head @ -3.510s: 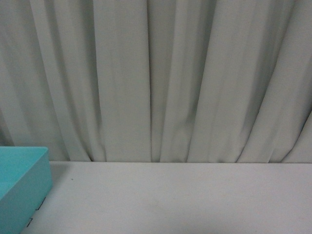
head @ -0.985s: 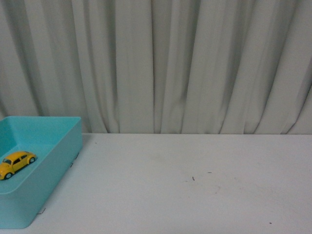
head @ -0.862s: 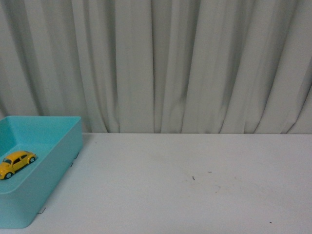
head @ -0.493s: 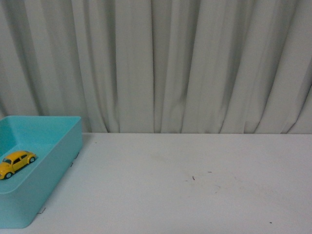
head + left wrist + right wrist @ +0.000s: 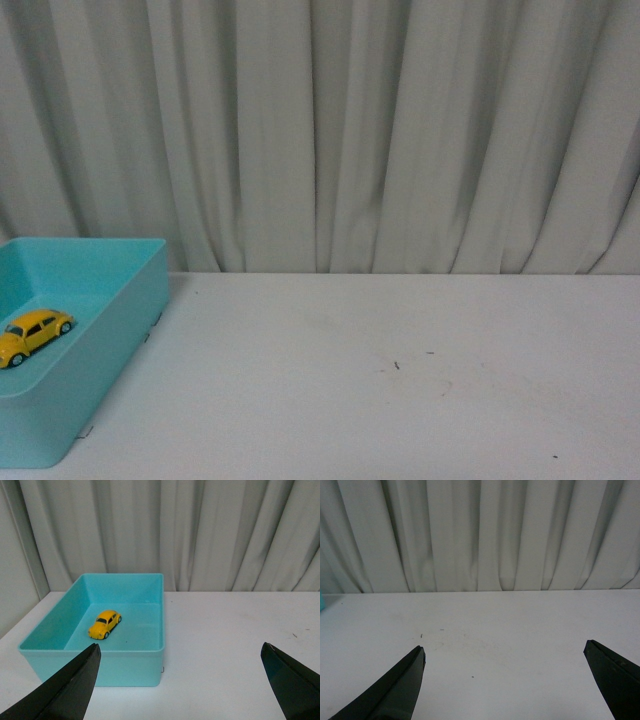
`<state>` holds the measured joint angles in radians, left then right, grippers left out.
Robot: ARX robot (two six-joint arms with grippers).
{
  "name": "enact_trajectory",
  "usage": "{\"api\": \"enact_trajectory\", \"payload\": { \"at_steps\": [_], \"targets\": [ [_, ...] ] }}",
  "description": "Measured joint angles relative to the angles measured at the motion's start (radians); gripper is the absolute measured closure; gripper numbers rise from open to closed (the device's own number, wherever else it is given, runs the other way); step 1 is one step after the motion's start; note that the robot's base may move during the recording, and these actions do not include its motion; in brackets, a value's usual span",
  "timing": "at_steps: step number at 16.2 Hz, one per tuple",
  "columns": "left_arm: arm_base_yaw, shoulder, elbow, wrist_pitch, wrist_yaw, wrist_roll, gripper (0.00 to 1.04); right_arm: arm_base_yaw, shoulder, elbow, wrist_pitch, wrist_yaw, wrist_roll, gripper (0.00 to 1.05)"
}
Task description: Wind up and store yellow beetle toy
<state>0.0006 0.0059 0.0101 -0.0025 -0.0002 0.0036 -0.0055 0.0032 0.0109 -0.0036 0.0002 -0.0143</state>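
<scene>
1. Yellow beetle toy (image 5: pixel 104 624) sitting on its wheels on the floor of the blue box (image 5: pixel 150 582), touching no wall.
2. Blue box on the white desk (image 5: pixel 230 645), at the left side in the front view.
3. Left gripper (image 5: pixel 180 680) jaws spread wide, holding nothing.
4. Right gripper (image 5: pixel 505 680) jaws spread wide too, above bare desk.
5. Grey curtain (image 5: pixel 400 130) behind.
</scene>
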Motion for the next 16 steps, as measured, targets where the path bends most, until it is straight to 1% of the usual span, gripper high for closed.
{"api": "enact_trajectory", "payload": {
  "at_steps": [16],
  "targets": [
    [0.0,0.0,0.0,0.0,0.0,0.0,0.07,0.0,0.0,0.0,0.0,0.0,0.0,0.07]
  ]
}}
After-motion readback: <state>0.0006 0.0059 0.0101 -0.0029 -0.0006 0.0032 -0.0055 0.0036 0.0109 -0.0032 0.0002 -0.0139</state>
